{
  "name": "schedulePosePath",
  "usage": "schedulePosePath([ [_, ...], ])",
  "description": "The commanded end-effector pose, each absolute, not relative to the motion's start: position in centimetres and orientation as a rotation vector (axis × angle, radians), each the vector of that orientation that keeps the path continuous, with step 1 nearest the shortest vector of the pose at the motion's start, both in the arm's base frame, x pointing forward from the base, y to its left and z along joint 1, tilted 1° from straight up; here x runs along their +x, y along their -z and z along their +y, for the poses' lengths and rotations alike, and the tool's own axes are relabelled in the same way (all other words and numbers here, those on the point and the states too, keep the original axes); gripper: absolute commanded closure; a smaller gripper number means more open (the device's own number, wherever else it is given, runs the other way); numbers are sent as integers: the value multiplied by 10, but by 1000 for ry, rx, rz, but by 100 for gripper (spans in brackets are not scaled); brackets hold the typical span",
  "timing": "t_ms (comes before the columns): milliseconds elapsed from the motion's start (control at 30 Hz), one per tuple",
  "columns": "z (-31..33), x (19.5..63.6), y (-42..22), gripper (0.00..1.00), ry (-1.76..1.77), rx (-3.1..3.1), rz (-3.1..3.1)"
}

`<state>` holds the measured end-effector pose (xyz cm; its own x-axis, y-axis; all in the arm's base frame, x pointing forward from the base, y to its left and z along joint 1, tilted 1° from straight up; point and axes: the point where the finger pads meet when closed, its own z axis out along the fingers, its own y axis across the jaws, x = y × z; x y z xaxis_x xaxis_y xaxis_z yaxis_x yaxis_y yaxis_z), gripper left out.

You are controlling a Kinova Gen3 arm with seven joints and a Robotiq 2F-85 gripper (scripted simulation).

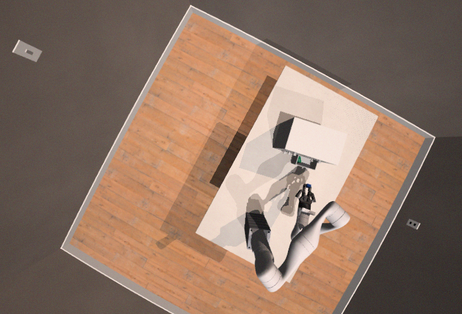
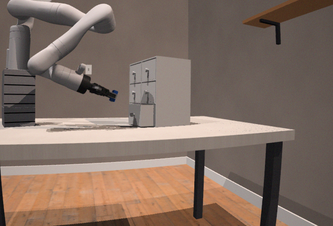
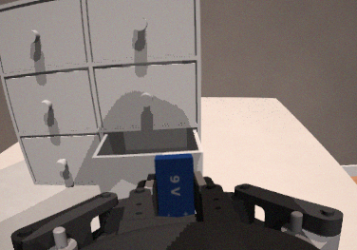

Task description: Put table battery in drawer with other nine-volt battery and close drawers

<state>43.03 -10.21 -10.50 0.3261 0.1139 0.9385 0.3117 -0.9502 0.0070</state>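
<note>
My gripper (image 1: 307,187) (image 2: 113,96) (image 3: 175,184) is shut on a blue nine-volt battery (image 1: 308,186) (image 2: 115,92) (image 3: 174,191), marked 9 V. It holds the battery in the air, in front of the chest (image 1: 317,140) (image 2: 173,91) (image 3: 114,29) and higher than the open drawer. The bottom right drawer (image 1: 307,165) (image 2: 147,115) (image 3: 142,155), as the wrist view shows it, is pulled partly out and looks level. A small green thing (image 1: 299,159) shows inside it in the top view. No second battery can be made out; the drawer's floor is mostly hidden in the wrist view.
The chest's other drawers look pushed in, with small handles standing out from their fronts. The chest stands upright on the pale table (image 1: 336,105) (image 2: 228,129) (image 3: 266,139). The arm's dark base block (image 1: 257,222) (image 2: 18,97) stands across the table from it.
</note>
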Motion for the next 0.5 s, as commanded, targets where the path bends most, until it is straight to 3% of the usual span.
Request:
schedulePosePath([
  [0,-101,434,102,77,1690,-2405,-398],
  [467,-88,473,102,77,1690,-2405,-398],
])
